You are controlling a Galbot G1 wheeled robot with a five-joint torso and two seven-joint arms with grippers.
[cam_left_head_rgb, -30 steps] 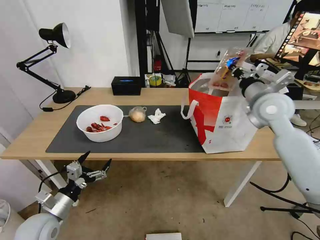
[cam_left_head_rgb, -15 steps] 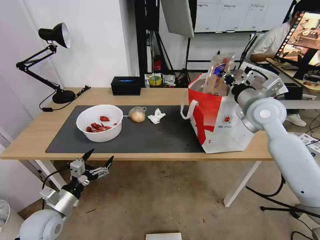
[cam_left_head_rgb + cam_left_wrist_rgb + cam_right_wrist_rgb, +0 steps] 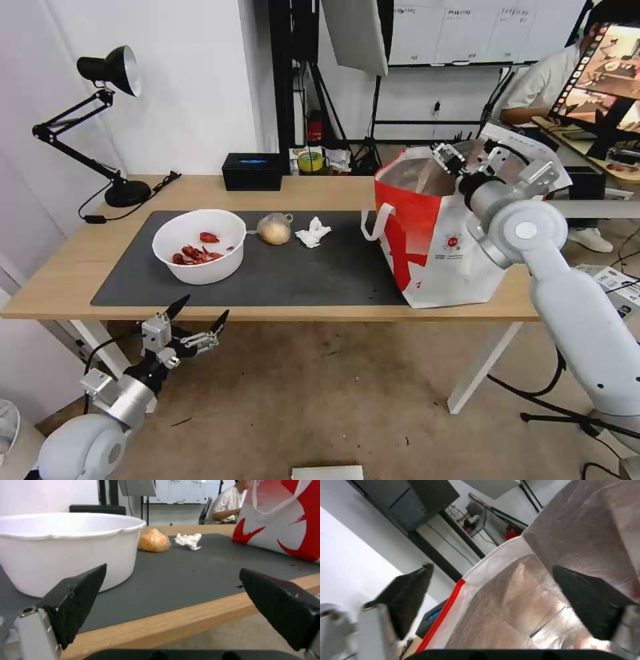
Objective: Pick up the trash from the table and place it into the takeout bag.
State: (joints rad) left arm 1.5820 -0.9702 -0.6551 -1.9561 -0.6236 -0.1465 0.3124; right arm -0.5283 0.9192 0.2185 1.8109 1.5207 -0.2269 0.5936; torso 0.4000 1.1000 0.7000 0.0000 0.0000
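Head view, right gripper (image 3: 467, 155) spread-jawed over takeout bag (image 3: 437, 247)

A pale wood table (image 3: 320, 193) carries a dark grey mat (image 3: 293, 273). On the mat, a white bowl (image 3: 200, 247) holds red scraps (image 3: 197, 252). Beside it lies a clear bag (image 3: 275, 229) with a tan lump inside, and a white napkin (image 3: 313, 233). The tote (image 3: 433, 240) is red and white, with a silver foil lining, white handles and a small round red logo (image 3: 455, 241). A black lamp (image 3: 100, 120) and a black box (image 3: 253, 171) with a blue mark sit at the back. Both grippers have black fingers (image 3: 80, 595) on silver-grey arms
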